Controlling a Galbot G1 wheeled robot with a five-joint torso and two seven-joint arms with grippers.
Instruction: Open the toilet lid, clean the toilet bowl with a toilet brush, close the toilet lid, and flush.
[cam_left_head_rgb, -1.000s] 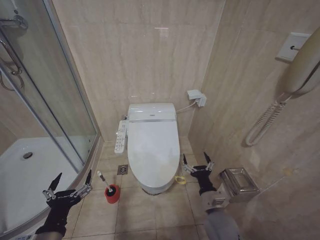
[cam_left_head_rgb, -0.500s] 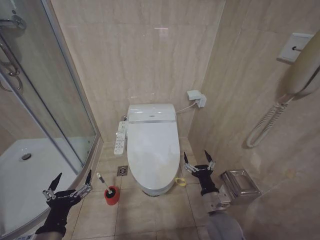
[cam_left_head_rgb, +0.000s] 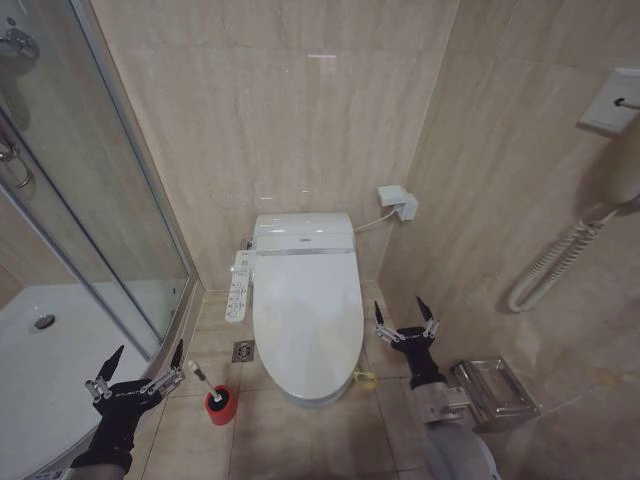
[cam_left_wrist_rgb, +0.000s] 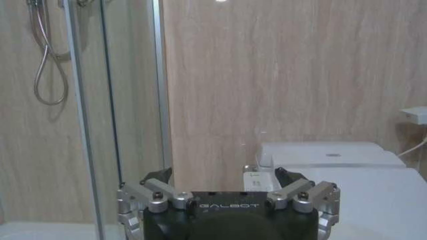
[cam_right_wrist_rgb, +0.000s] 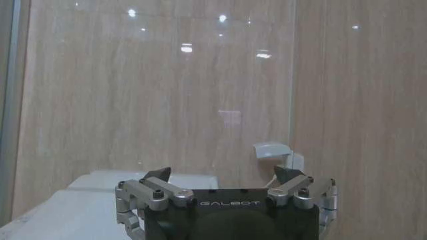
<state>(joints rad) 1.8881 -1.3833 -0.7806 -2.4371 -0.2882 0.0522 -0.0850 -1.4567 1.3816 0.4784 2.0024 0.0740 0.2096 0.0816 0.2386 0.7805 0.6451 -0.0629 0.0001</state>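
Observation:
The toilet lid (cam_left_head_rgb: 307, 315) lies shut over the toilet, so the toilet bowl is hidden beneath it. The lid also shows in the left wrist view (cam_left_wrist_rgb: 373, 200) and in the right wrist view (cam_right_wrist_rgb: 60, 215). The toilet brush (cam_left_head_rgb: 200, 377) stands tilted in its red cup holder (cam_left_head_rgb: 221, 406) on the floor left of the toilet. My left gripper (cam_left_head_rgb: 141, 360) hangs open just left of the brush, empty. My right gripper (cam_left_head_rgb: 402, 312) is open and empty to the right of the toilet, fingers pointing forward.
A glass shower enclosure (cam_left_head_rgb: 90, 200) with a white tray (cam_left_head_rgb: 40, 370) fills the left. A control panel (cam_left_head_rgb: 239, 285) juts from the toilet's left side. A steel paper holder (cam_left_head_rgb: 495, 392) and a wall handset with cord (cam_left_head_rgb: 560, 262) are on the right wall. A yellow ring (cam_left_head_rgb: 366, 378) lies on the floor.
The whole head view has shifted: the toilet sits a little lower and nearer, and the right wall's handset has slid toward the edge. Both grippers stay open; the left keeps its place, the right has risen slightly.

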